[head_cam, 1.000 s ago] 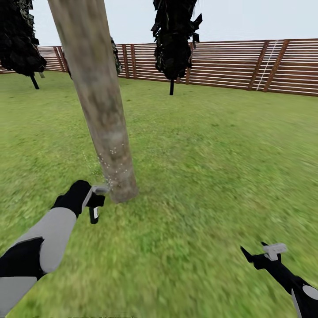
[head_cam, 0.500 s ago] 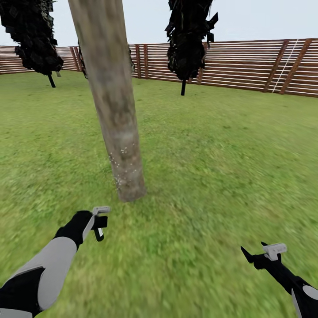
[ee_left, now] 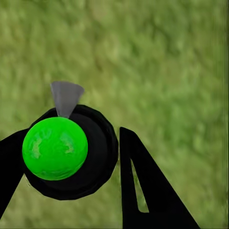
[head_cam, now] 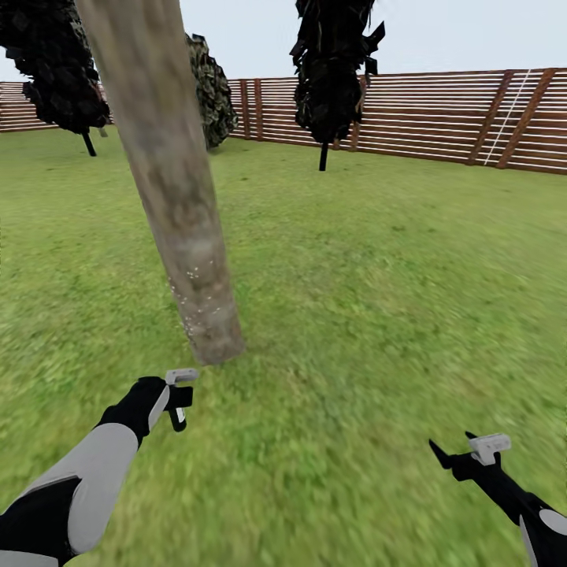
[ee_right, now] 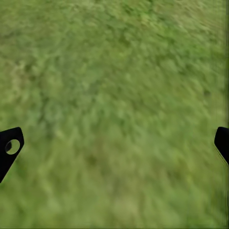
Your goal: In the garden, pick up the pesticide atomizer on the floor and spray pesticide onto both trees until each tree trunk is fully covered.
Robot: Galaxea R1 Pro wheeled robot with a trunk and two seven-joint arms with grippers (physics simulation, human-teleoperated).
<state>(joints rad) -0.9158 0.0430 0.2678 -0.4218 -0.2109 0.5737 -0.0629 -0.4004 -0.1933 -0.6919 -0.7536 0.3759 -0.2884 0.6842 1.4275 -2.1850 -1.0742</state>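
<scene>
**Left gripper holds the atomizer near the trunk's foot**

The left gripper [head_cam: 178, 396] is closed around the atomizer [head_cam: 176, 408]. In the left wrist view its two black fingers [ee_left: 143, 191] stand on either side of a round dark body [ee_left: 98, 157] topped by a bright green ball [ee_left: 55, 148], with a grey cone-shaped nozzle [ee_left: 66, 97] sticking out beyond it over blurred grass. In the head view the atomizer is a small dark shape under a pale grey piece at the gripper's tip, held just above the grass [head_cam: 354, 315] and a little short of the base of the trunk [head_cam: 177, 205], not touching it.

The trunk is a thick mottled grey-tan column that leans across the upper left of the head view and meets the ground just ahead of the left gripper. Small pale specks dot its lower part.

The right gripper [head_cam: 465, 450] hangs low at the right, well apart from the trunk, over bare grass. Its fingers [ee_right: 10, 148] stand wide open at the two edges of the right wrist view, with nothing between them.

Further off, two dark thin-stemmed trees [head_cam: 331, 71] and a mottled bush stand on the lawn before a brown slatted fence [head_cam: 441, 118] that runs across the back under a pale sky.
</scene>
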